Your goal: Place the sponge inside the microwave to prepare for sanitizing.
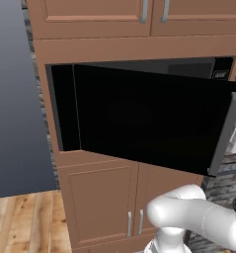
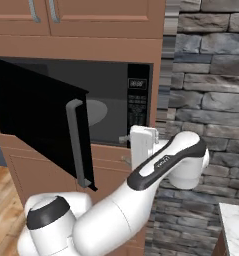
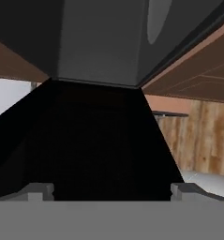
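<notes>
Microwave (image 2: 116, 107) stands with its black door (image 1: 149, 118) swung open as we hold our gripper (image 3: 111, 191) before it, its 2 fingers wide apart and empty.

Lighting: even, flat, rendered; no glare or cast shadows. My microwave (image 2: 116, 107) cavity dim grey, door pure black. Edges slightly soft, pixelated.

Microwave (image 2: 111, 107) open in the wood cabinetry

We see its black glass door (image 1: 149, 118) swung wide, grey bar handle (image 2: 76, 142) outward, round grey plate (image 2: 93, 111) inside the dark cavity.
</notes>
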You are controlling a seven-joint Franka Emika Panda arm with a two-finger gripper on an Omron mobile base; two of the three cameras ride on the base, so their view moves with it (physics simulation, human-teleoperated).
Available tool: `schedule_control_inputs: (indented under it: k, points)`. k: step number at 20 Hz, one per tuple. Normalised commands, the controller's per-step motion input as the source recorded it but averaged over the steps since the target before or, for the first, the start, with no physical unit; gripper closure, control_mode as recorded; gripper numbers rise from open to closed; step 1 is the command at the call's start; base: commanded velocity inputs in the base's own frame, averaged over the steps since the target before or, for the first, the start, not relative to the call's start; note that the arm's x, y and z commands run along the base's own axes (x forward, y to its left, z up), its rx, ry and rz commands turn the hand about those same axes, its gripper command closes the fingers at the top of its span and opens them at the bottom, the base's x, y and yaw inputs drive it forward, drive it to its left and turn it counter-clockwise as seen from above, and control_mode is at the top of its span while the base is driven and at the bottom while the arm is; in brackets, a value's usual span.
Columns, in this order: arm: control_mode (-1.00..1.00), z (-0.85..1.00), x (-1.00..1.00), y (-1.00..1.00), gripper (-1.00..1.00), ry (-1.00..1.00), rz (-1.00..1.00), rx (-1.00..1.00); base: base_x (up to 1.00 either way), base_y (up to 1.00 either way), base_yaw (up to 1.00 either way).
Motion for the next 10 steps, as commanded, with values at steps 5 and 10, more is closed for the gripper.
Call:
schedule_control_inputs:
  k: [5,10]
  points:
    - [-1.0,0.13,0.0,0.51,-1.0,-0.02,0.17,-0.05,0.0,0.0,0.0]
    - [-1.0,0.3,0.0,0.57,-1.0,0.29,0.19,-0.06,0.0,0.0,0.0]
